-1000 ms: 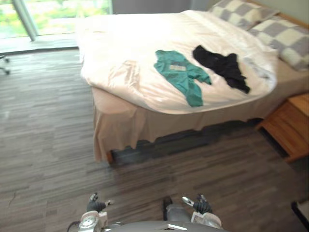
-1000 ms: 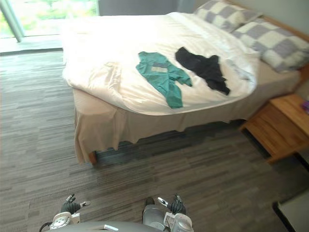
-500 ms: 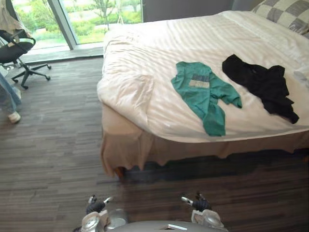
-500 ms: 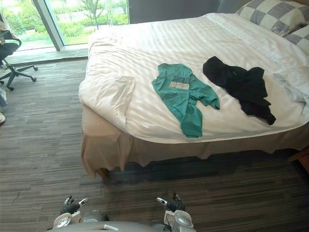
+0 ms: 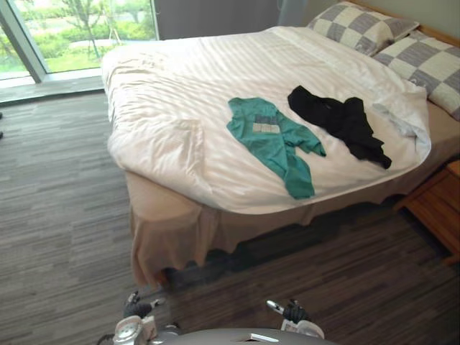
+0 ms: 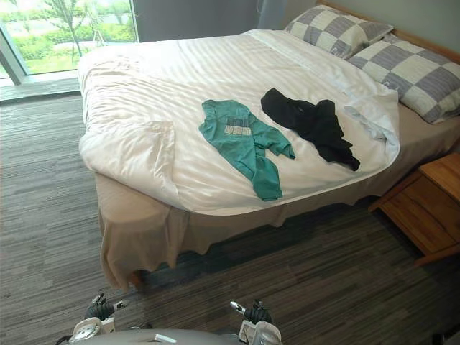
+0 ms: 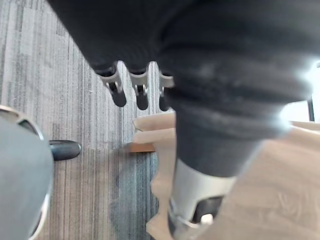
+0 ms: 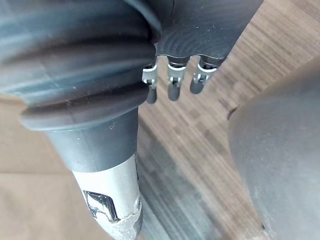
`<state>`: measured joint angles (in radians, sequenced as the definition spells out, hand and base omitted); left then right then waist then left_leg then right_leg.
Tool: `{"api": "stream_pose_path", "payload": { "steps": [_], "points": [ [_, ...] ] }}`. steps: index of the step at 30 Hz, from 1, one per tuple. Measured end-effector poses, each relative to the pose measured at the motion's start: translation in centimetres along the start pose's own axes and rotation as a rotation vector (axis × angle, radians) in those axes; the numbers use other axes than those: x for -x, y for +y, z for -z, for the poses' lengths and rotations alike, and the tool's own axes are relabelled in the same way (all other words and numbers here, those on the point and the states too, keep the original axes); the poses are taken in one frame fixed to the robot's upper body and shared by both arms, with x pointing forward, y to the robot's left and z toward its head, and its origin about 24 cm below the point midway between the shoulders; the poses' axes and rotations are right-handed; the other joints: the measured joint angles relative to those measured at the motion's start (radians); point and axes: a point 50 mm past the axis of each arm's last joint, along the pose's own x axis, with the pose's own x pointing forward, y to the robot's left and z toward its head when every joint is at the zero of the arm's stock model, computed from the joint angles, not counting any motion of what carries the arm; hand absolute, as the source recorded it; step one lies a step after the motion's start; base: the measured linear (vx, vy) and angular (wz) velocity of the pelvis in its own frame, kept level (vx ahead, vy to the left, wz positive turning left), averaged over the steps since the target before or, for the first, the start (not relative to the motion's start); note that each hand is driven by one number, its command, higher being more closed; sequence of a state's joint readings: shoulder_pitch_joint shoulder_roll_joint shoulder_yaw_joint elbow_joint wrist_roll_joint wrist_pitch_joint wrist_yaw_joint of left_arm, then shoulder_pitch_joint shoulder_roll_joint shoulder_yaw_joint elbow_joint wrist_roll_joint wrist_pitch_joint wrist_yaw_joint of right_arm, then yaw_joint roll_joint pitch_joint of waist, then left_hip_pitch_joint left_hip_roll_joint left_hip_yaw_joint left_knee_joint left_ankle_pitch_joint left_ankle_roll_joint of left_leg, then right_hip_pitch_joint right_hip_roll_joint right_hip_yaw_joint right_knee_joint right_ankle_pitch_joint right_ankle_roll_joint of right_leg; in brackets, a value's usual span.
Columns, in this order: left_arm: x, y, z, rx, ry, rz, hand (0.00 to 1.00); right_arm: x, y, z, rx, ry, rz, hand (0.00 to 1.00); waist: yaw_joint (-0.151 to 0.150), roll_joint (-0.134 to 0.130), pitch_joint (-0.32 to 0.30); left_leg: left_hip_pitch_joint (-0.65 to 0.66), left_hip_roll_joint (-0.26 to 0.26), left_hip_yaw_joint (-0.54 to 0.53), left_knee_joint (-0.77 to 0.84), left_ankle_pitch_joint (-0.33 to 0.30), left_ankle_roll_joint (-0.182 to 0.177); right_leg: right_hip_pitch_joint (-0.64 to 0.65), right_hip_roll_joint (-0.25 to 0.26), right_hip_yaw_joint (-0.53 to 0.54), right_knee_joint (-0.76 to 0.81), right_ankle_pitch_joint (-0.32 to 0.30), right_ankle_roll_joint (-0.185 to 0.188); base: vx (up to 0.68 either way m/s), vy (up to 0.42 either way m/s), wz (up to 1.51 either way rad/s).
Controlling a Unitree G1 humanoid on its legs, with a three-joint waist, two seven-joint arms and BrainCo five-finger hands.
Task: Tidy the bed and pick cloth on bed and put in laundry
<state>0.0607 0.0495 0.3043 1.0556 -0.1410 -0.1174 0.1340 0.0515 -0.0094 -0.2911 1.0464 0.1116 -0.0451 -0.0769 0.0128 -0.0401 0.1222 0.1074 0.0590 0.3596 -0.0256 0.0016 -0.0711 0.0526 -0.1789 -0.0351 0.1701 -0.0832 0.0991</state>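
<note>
A green T-shirt (image 5: 277,140) lies spread flat on the white duvet (image 5: 180,86) of the bed, near its front edge. Just to its right lies a crumpled black garment (image 5: 338,121). The duvet is turned back by the pillows, with a wrinkled corner (image 5: 406,115). My left hand (image 5: 136,309) and right hand (image 5: 291,313) hang low over the floor, well short of the bed. In the left wrist view the left hand's fingers (image 7: 142,97) hang straight with nothing in them. The right hand's fingers (image 8: 173,89) hang the same way.
Two grey-and-white checked pillows (image 5: 359,25) sit at the head of the bed, far right. A wooden nightstand (image 5: 435,205) stands at the bed's right. A beige bed skirt (image 5: 180,230) hangs to the dark striped floor (image 5: 57,215). A window (image 5: 79,21) is at the back left.
The camera has swung: the whole bed sits further left than half a second ago, and the chair and person at the left edge have left the picture. Both hands still hang low.
</note>
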Motion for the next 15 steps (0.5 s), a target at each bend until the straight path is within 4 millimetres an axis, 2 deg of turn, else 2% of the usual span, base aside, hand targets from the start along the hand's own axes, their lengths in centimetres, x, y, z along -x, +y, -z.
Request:
{"api": "stream_pose_path", "payload": {
  "steps": [1, 3, 4, 5, 6, 8, 10, 12, 13, 15],
  "points": [
    [-0.1, 0.5, -0.1, 0.040, 0.001, -0.027, 0.00, 0.0, 0.0, 0.0, -0.004, 0.000, 0.002, 0.00, -0.001, 0.000, 0.000, 0.000, -0.005, 0.000, -0.009, 0.007, 0.003, 0.001, -0.003, -0.004, -0.012, 0.003, 0.004, -0.02, 0.008, -0.08],
    [-0.5, 3.3, -1.3, 0.264, -0.018, -0.171, 0.00, 0.0, -0.2, -0.1, -0.018, -0.001, 0.012, 0.00, -0.001, 0.000, 0.001, 0.008, -0.018, -0.002, -0.054, 0.037, 0.009, 0.010, -0.009, -0.007, -0.052, 0.011, 0.012, -0.03, -0.002, -0.02],
    [-0.6, 4.1, -1.7, 0.320, -0.026, -0.210, 0.00, 0.0, -0.3, -0.1, -0.027, 0.000, 0.018, 0.00, 0.000, 0.001, 0.004, 0.011, -0.018, -0.002, -0.054, 0.039, 0.009, 0.019, -0.009, -0.009, -0.060, 0.013, 0.012, -0.04, -0.007, 0.00],
    [-0.6, 6.0, -2.4, 0.425, -0.052, -0.288, 0.00, 0.0, -0.4, 0.0, -0.030, 0.003, 0.034, 0.00, 0.002, 0.015, 0.011, 0.024, -0.017, -0.001, -0.057, 0.039, 0.009, 0.036, -0.009, -0.009, -0.074, 0.016, 0.013, -0.05, -0.010, 0.00],
    [-0.5, 7.7, -3.0, 0.536, -0.084, -0.358, 0.00, 0.0, -0.5, 0.0, -0.028, 0.002, 0.045, 0.00, 0.003, 0.011, 0.009, 0.041, -0.016, -0.001, -0.061, 0.038, 0.008, 0.058, -0.008, -0.012, -0.084, 0.016, 0.014, -0.07, -0.011, -0.01],
    [-0.3, 9.8, -4.0, 0.682, -0.138, -0.435, 0.00, 0.1, -1.0, 0.3, -0.021, 0.008, 0.062, 0.00, 0.012, 0.030, 0.001, 0.052, -0.014, -0.001, -0.061, 0.037, 0.007, 0.076, -0.008, -0.021, -0.099, 0.014, 0.015, -0.07, -0.014, 0.04],
    [-0.2, 11.8, -5.7, 0.820, -0.206, -0.493, 0.00, 0.2, -1.3, 0.7, -0.017, 0.013, 0.071, 0.00, 0.019, 0.031, -0.010, 0.052, -0.012, -0.009, -0.062, 0.038, 0.004, 0.091, -0.008, -0.036, -0.117, 0.010, 0.019, -0.06, -0.031, 0.14],
    [0.5, 14.2, -8.2, 0.944, -0.325, -0.546, 0.00, 0.3, -1.6, 1.0, -0.014, 0.017, 0.078, 0.00, 0.026, 0.028, -0.014, 0.049, -0.008, -0.020, -0.062, 0.037, -0.006, 0.098, -0.005, -0.052, -0.120, 0.010, 0.020, -0.05, -0.040, 0.20],
    [1.0, 15.5, -10.5, 0.997, -0.417, -0.563, 0.00, 0.4, -2.0, 1.2, -0.009, 0.012, 0.084, 0.00, 0.029, 0.022, -0.018, 0.048, -0.007, -0.029, -0.062, 0.037, -0.005, 0.110, -0.004, -0.066, -0.128, 0.010, 0.020, -0.03, -0.035, 0.23],
    [1.7, 16.3, -12.6, 1.001, -0.512, -0.563, 0.00, 0.5, -2.2, 1.5, 0.009, 0.017, 0.085, 0.00, 0.035, 0.018, -0.020, 0.048, -0.007, -0.033, -0.062, 0.036, -0.005, 0.119, -0.004, -0.078, -0.135, 0.010, 0.020, 0.00, -0.026, 0.22]
  ]
}}
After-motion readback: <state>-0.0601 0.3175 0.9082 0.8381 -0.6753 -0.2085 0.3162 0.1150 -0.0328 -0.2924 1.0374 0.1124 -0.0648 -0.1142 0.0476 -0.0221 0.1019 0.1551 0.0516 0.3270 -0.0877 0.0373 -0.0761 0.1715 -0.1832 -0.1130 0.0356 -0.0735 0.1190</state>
